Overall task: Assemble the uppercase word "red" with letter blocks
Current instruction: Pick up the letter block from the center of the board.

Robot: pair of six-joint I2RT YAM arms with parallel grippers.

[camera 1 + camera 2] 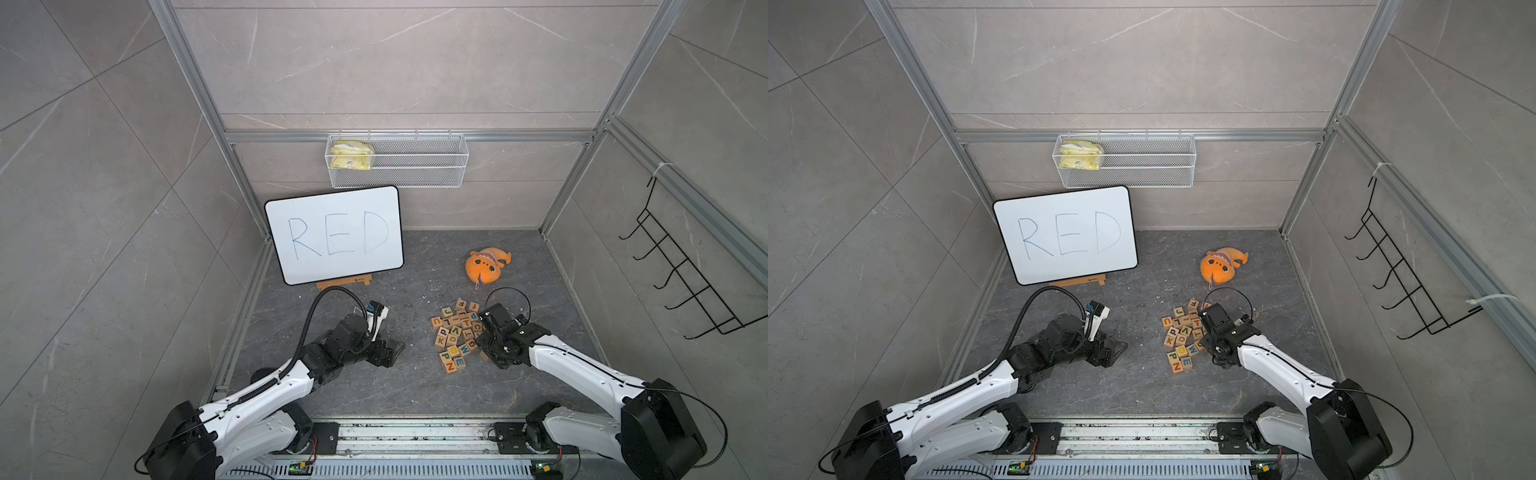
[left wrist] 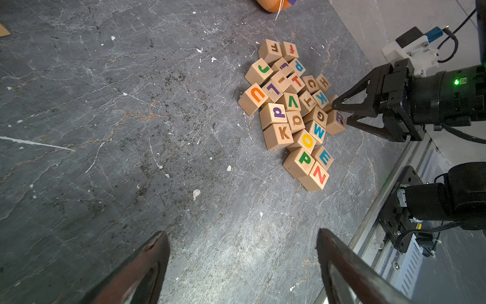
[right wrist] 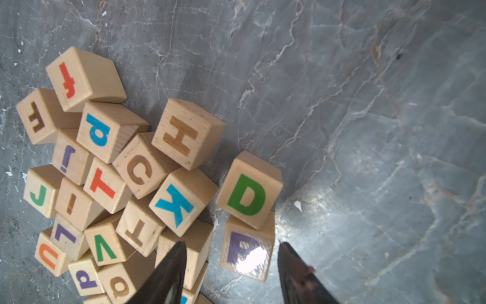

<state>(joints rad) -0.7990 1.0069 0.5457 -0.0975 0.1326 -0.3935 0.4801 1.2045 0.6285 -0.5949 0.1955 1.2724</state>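
A pile of light-wood letter blocks (image 1: 457, 332) lies on the dark floor right of centre, seen in both top views (image 1: 1183, 336). At the pile's right edge a green D block (image 3: 247, 193) leans on a purple R block (image 3: 246, 254). My right gripper (image 3: 231, 247) stands open, its fingers on either side of the R block (image 2: 338, 121) with gaps showing. A blue E block (image 2: 324, 158) sits near the pile's front end. My left gripper (image 2: 242, 237) is open over bare floor, left of the pile (image 1: 395, 351).
A white board (image 1: 334, 235) with RED handwritten on it leans at the back left. An orange plush toy (image 1: 486, 266) lies behind the pile. A wire basket (image 1: 399, 160) hangs on the back wall, a black hook rack (image 1: 685, 274) on the right wall.
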